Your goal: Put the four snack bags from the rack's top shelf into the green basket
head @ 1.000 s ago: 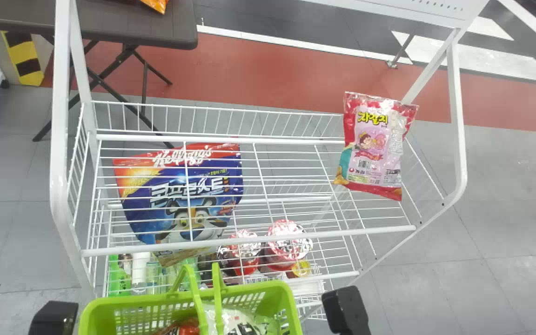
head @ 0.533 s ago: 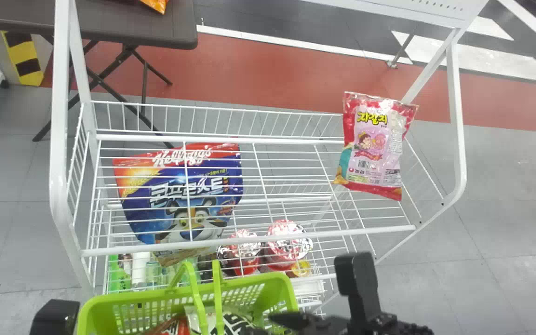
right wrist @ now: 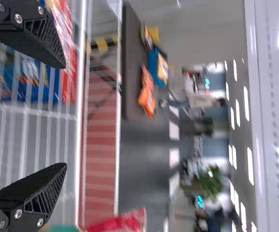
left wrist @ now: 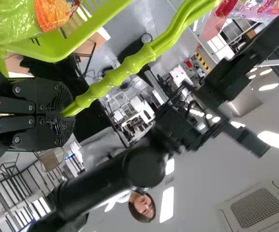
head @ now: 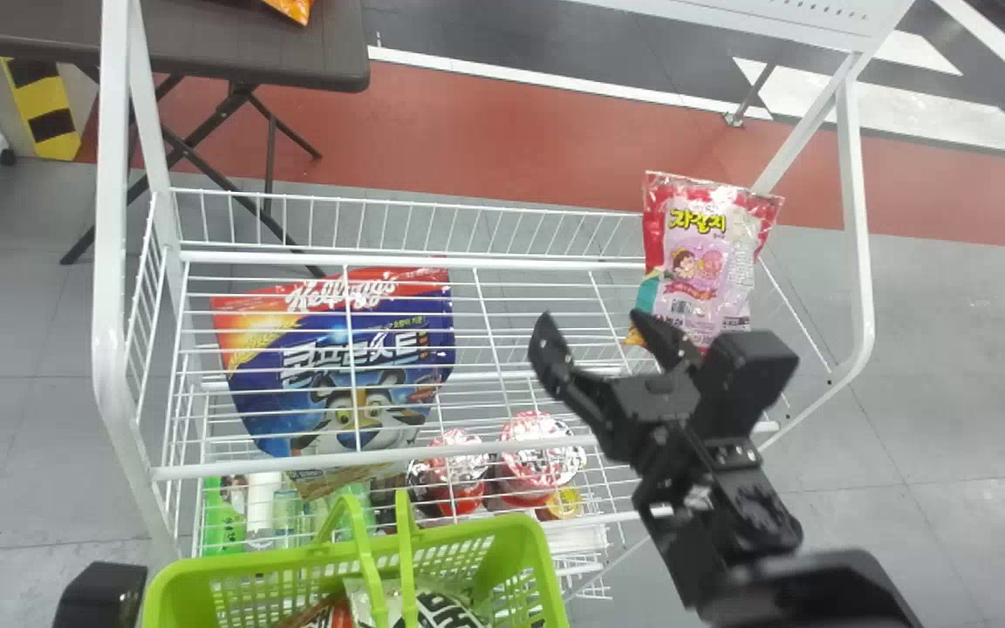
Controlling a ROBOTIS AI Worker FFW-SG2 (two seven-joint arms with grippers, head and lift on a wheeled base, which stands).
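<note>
Clearly, the rack (head: 108, 262) towered over the green basket (head: 537, 558) near its front
Left of the rack's middle, beneath the top wires, lay a blue bag (head: 328, 336); a pink snack bag (head: 699, 253) sat at its right end, the right gripper (head: 597, 324) near it, fingers spread; before the rack, the left gripper (left wrist: 62, 115) pinched the basket handle (left wrist: 139, 58). A fingertip striking the pink bag's lower edge too soon could have tipped it over the rack's rail

The basket (head: 276, 560) is lime green, the rack (head: 110, 262) white. One bag (head: 703, 262) is pink, edged in red; the other bag (head: 372, 353) is blue with a red top. Black and yellow stripes band the post (head: 42, 100).
</note>
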